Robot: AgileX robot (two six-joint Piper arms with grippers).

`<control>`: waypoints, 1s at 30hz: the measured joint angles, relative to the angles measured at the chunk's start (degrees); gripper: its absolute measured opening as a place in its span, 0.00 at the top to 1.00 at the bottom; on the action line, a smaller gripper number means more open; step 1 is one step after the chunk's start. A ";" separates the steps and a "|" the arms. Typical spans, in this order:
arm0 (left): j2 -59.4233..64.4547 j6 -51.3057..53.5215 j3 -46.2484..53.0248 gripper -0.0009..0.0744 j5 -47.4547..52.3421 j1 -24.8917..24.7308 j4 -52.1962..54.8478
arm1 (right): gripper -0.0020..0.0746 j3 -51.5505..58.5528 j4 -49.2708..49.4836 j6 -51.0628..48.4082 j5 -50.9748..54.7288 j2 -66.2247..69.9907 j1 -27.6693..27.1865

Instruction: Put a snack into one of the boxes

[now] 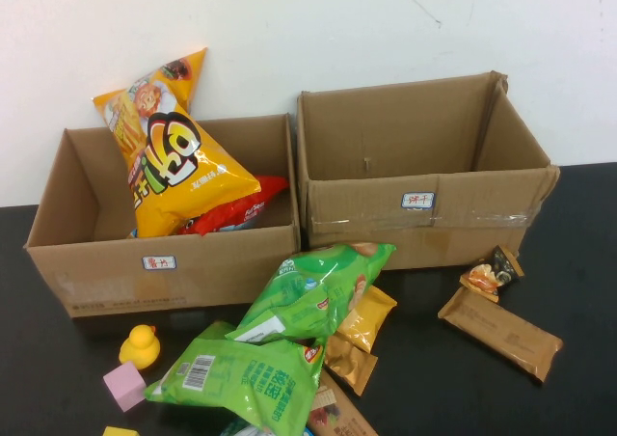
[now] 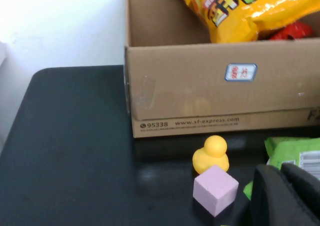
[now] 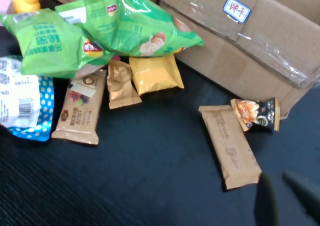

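Observation:
Two open cardboard boxes stand at the back. The left box (image 1: 96,262) holds a big yellow chips bag (image 1: 169,151) and a red bag (image 1: 241,212). The right box (image 1: 482,204) looks empty. Loose snacks lie in front of them: two green bags (image 1: 313,291), small yellow packets (image 1: 366,315), a long brown bar (image 1: 501,332) and a small dark packet (image 1: 494,274). Neither gripper shows in the high view. My right gripper (image 3: 284,188) is shut and empty, high above the table. My left gripper (image 2: 282,176) is shut and empty, also high above the table.
A yellow toy duck (image 1: 141,345) and a pink cube (image 1: 124,386) sit on the black table in front of the left box; they show close to my left gripper in the left wrist view, the duck (image 2: 212,155) behind the cube (image 2: 215,189). A white wall stands behind the boxes.

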 joint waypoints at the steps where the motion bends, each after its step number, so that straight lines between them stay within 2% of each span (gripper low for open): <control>1: 0.00 0.00 0.00 0.99 0.27 -0.57 0.49 | 0.97 0.00 0.00 0.00 0.00 0.00 0.00; 7: 0.00 -0.75 -0.22 0.99 1.77 -1.94 1.65 | 0.97 0.00 0.11 0.00 0.14 0.00 0.00; 13: 0.00 -3.40 -0.32 0.99 2.04 -0.55 2.56 | 0.97 0.00 0.11 0.00 0.14 0.00 0.00; 23: 0.00 -8.49 -0.32 0.99 2.04 -0.43 10.61 | 0.97 0.00 0.21 0.00 0.18 0.00 0.00; 30: 0.00 -8.65 -0.32 0.99 2.04 -0.43 10.98 | 0.97 0.00 0.21 0.00 0.18 0.00 0.00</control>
